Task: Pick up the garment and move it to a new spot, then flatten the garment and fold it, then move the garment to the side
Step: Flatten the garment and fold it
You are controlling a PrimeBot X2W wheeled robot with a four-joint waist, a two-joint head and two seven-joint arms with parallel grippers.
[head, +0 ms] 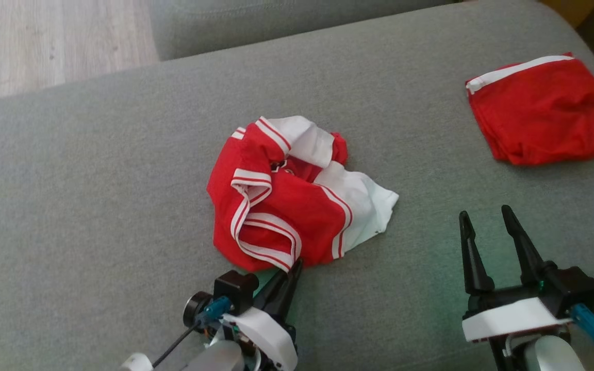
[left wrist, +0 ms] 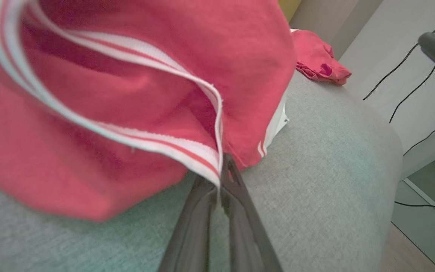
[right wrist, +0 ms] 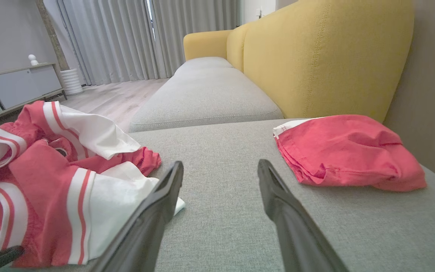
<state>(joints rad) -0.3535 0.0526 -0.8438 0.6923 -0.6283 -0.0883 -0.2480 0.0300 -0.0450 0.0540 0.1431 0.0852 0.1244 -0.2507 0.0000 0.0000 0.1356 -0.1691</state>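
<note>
Left gripper (head: pixel 296 265), jaws pinched together, seemingly grips the striped hem (left wrist: pixel 202 156) on the near edge of the garment (head: pixel 276 201), which lies crumpled beyond it on the sofa cushion (head: pixel 96 180). Right gripper (head: pixel 485 211) stands wide, well apart.

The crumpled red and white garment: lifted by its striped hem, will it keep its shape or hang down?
Probably it hangs limp: the garment lies in soft folds. It looks thin, so it is likely light. The left gripper, jaws shut on one striped edge, may only trail the rest along the grey cushion.
</note>
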